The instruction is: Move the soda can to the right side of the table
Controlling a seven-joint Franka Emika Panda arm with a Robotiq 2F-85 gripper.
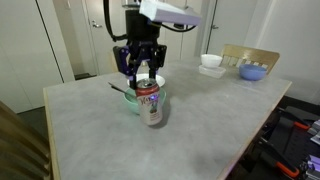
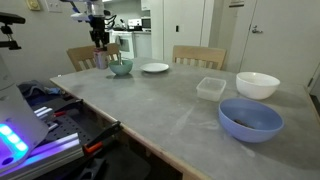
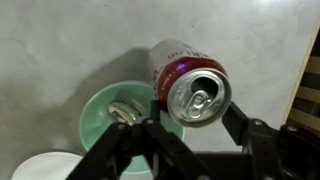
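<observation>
The soda can, with a silver top and a red-and-white label, is held above the grey table right beside a teal bowl. My gripper has lifted it by its top. In the wrist view the can sits between the two black fingers, and the gripper is shut on its upper part. In an exterior view the can is small and partly hidden under the gripper at the table's far corner.
The teal bowl holds a metal spoon. A white plate, a clear container, a white bowl and a blue bowl stand further along the table. Wooden chairs line its far edge.
</observation>
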